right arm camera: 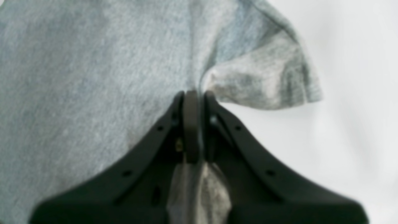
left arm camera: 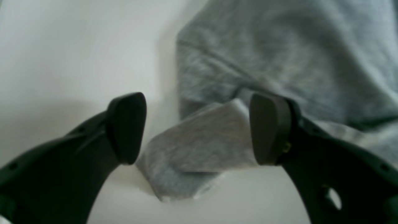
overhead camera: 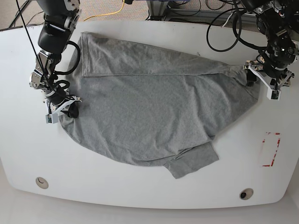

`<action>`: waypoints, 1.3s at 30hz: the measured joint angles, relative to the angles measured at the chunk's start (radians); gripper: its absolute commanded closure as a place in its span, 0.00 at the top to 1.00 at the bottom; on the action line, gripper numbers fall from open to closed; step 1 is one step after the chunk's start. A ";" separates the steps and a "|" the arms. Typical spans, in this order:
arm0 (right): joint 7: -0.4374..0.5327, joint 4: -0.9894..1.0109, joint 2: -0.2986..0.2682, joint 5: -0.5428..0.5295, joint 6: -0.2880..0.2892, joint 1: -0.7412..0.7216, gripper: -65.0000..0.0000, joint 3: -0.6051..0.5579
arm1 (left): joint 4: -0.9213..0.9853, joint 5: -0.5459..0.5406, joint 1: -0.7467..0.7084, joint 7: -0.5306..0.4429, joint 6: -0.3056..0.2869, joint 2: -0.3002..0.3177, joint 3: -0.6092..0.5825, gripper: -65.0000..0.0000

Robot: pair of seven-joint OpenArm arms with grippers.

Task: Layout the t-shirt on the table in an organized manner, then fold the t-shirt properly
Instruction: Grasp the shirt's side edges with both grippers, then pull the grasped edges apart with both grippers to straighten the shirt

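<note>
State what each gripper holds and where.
The right gripper is shut on the t-shirt, pinching a fold of fabric by a sleeve. The left gripper is open above a folded corner, holding nothing.

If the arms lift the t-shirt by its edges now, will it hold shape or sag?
Probably sags: the t-shirt lies creased and folded over itself. The right gripper bunches fabric thinly when pinching it, so it looks soft. It probably drags along the table rather than sliding freely.

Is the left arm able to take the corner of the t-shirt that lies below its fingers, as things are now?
Not yet: it must first go down to the cloth. The left gripper is open, with a folded corner of the t-shirt below its fingers, and bare table on one side of it. Nothing seems to block closing.
</note>
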State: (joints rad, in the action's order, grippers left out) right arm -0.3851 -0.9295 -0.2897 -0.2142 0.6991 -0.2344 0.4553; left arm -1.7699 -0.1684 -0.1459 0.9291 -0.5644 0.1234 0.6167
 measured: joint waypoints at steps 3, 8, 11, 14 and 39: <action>0.010 -0.002 -0.003 -0.004 0.001 0.011 0.00 0.000 | 0.066 0.000 0.039 -0.009 0.060 0.002 0.013 0.75; 0.004 -0.047 -0.003 0.001 0.001 0.040 0.00 0.000 | 0.169 -0.003 0.084 -0.078 0.092 0.001 0.007 0.75; -0.008 -0.092 0.000 0.004 0.000 0.067 0.00 -0.004 | 0.236 -0.004 0.121 -0.112 0.097 0.006 -0.004 0.75; -0.010 -0.124 0.002 0.004 0.000 0.092 0.00 -0.003 | 0.329 0.001 0.167 -0.112 0.106 0.031 -0.053 0.75; -0.230 -0.617 0.112 0.007 -0.001 0.402 0.00 0.015 | 0.551 -0.005 0.406 -0.185 0.097 0.079 -0.468 0.02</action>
State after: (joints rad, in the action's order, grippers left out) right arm -0.6155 -1.5463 -0.1776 -0.2073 0.6983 0.1680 0.4702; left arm -1.2186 -0.1738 0.2604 0.7441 -0.4675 0.2028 0.1482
